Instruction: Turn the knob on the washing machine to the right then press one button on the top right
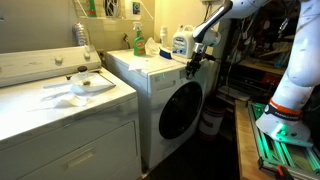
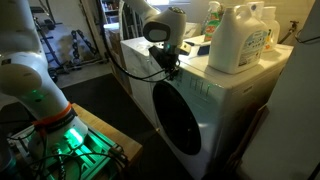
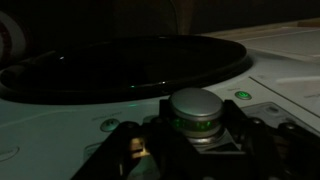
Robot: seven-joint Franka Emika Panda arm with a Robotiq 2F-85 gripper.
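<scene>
In the wrist view the black two-finger gripper (image 3: 195,138) is nearest to the camera. Between its fingers (image 3: 135,150) stands the round silver metal knob (image 3: 195,108). The fingers lie against the two sides of the knob, so the gripper is closed on it. The picture is dark there, so how firmly it holds cannot be seen.

Just beside the knob, on the white panel, there is a small green lit button (image 3: 242,96), and a second one (image 3: 110,125) is on the other side. Behind them is the large round dark glass door (image 3: 120,65) with its black ring.

In both exterior views the gripper (image 1: 192,62) (image 2: 168,62) is at the upper front edge of the white front-loading washing machine (image 1: 160,85) (image 2: 230,110), above the round door (image 1: 180,110) (image 2: 180,125). The white robot arm (image 1: 225,15) reaches down to it from above.

On top of the machine stands a big white plastic jug with a blue and green label (image 2: 243,38). In an exterior view, a blue and white brush (image 1: 181,42) and a green bottle (image 1: 138,40) stand there too.

Beside the machine stands the wider white front-opening appliance (image 1: 70,125), and some white things (image 1: 85,85) lie on its top. On the machine's other side, the base of the robot (image 1: 285,120) (image 2: 55,130) glows green.
</scene>
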